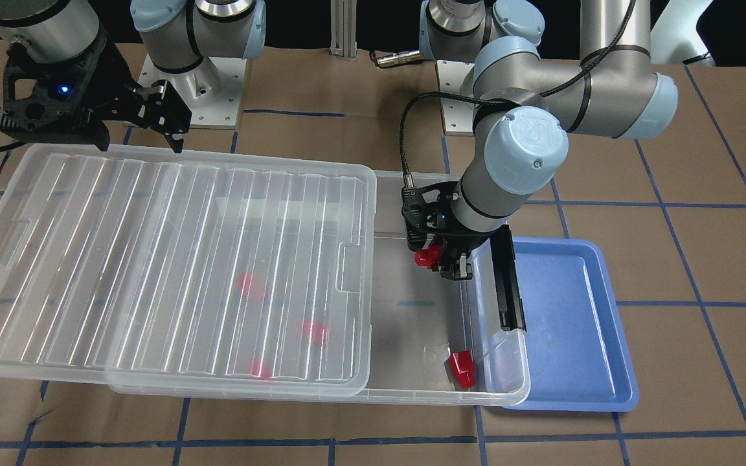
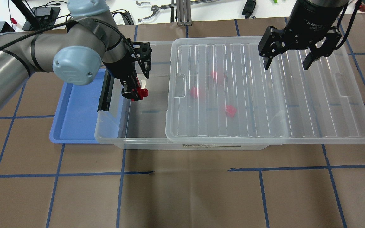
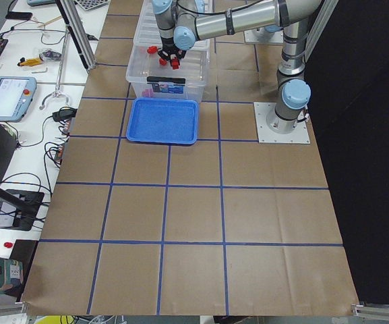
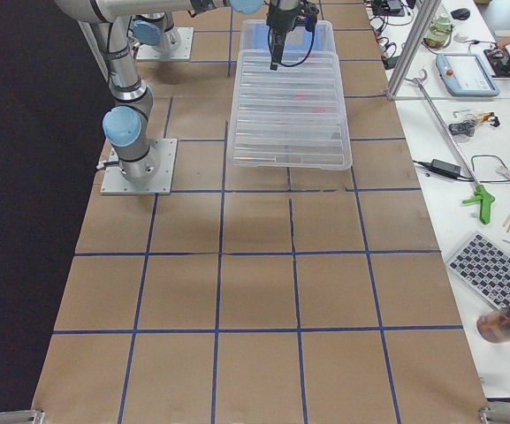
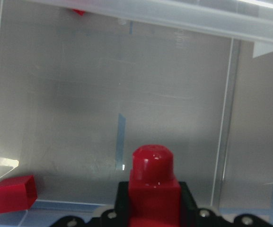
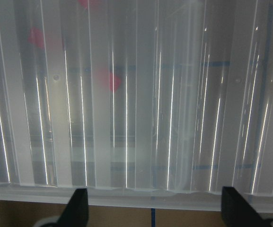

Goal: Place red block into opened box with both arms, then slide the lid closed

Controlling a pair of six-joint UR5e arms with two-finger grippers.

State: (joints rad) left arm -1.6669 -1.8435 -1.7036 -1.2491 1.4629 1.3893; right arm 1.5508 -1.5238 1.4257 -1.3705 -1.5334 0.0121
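As you look at overhead:
left gripper (image 2: 134, 93): clamped on red block (image 2: 142, 92), above box (image 2: 144, 144) open end
right gripper (image 2: 286, 65): jaws spread, empty, over lid (image 2: 265, 104)

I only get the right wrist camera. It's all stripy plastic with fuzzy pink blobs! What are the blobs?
Observer: Those are three red blocks lying in the box. You are seeing them through the lid.
Operator: Where's the other arm?
Observer: The left end effector holds another red block above the box's uncovered end.
Operator: Is anything else in that end?
Observer: Yes, one loose red block lies on the box floor there, near the black latch bar.
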